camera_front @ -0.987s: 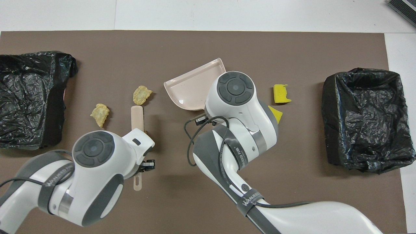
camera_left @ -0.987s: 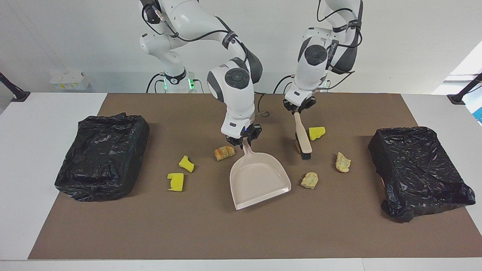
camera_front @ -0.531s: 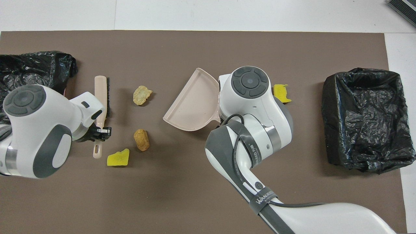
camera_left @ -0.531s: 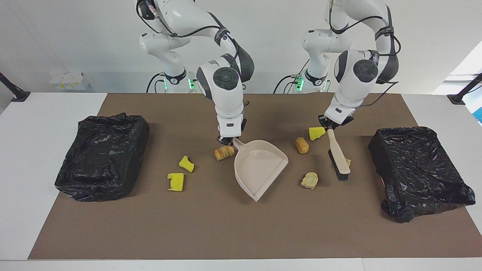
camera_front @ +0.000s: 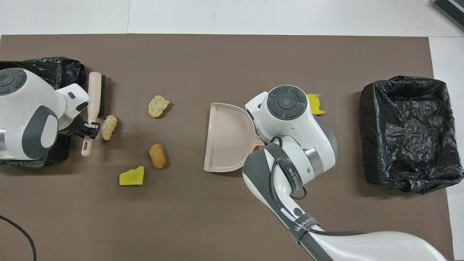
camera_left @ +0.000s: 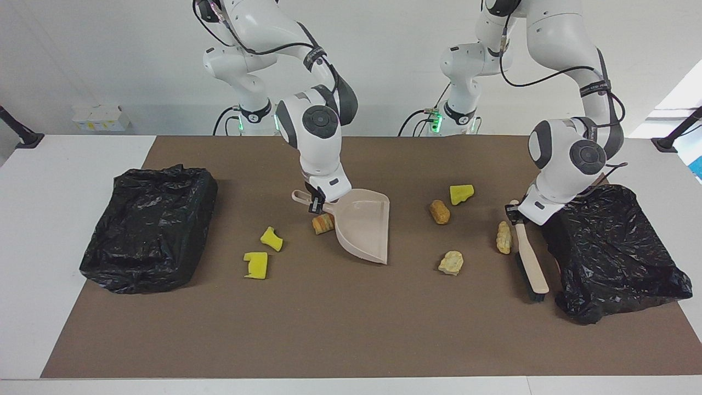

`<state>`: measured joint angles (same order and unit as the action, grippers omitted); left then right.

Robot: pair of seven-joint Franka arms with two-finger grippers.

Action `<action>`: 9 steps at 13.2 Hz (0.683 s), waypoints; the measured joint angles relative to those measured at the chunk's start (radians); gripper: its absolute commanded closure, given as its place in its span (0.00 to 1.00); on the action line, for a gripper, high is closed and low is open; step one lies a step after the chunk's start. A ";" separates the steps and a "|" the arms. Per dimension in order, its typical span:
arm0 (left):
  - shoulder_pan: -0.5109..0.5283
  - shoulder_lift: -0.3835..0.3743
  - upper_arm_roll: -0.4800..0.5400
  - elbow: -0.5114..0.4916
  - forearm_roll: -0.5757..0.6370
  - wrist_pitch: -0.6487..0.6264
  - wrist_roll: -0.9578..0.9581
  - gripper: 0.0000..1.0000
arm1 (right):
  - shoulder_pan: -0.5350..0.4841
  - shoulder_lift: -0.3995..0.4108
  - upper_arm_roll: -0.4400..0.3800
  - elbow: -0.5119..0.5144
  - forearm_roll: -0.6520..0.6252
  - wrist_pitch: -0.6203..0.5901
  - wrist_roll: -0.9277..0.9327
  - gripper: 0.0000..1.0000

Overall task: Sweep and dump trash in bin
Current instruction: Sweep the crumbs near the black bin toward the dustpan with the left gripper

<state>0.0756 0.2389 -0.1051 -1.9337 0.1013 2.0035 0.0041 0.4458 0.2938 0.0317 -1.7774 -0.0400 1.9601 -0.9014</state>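
Since the earlier frames, the brush [camera_left: 531, 258] has been carried by the left end effector [camera_left: 514, 213] from the middle of the counter [camera_left: 329, 329] out toward the left arm's end, and the dustpan [camera_left: 363, 225] has been turned by the right end effector [camera_left: 317, 202] so that its open mouth faces the left arm's end.

The left end effector is seen closed on the brush handle, low over the mat, just beside the black-bagged bin [camera_left: 609, 247] at that end. The brush hangs below it with its bristles close to the mat. A pale crumbly lump [camera_left: 503, 237] lies just beside this end effector and the brush. Another pale lump [camera_left: 451, 262], an orange-brown piece [camera_left: 439, 212] and a yellow sponge chunk [camera_left: 461, 194] are spread between the two end effectors.

The right end effector is seen closed on the dustpan handle, with the pan tilted and its lip on the mat. A bread-like piece [camera_left: 322, 223] sits directly under this end effector, partly hidden by the pan. Two more yellow sponge chunks [camera_left: 271, 238] [camera_left: 256, 264] lie near it, toward the right arm's end, between it and the second black-bagged bin [camera_left: 151, 225].

No scrap is seen inside the dustpan, and none can be made out in either bin.
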 measured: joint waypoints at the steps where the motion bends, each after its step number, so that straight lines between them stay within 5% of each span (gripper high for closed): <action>1: 0.000 -0.002 -0.003 0.002 0.000 -0.024 0.002 1.00 | -0.002 -0.005 0.000 -0.011 -0.001 0.011 -0.013 1.00; 5: -0.032 -0.013 -0.028 -0.002 0.000 -0.099 0.004 1.00 | -0.006 -0.012 0.001 -0.051 -0.011 0.056 -0.029 1.00; 9: -0.179 -0.046 -0.035 -0.041 -0.001 -0.116 -0.002 1.00 | 0.005 -0.013 0.004 -0.066 -0.020 0.084 -0.031 1.00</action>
<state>-0.1032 0.1926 -0.1401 -1.9749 0.1004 1.8874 0.0023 0.4507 0.2809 0.0360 -1.8433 -0.0604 2.0437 -0.9324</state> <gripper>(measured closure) 0.744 0.692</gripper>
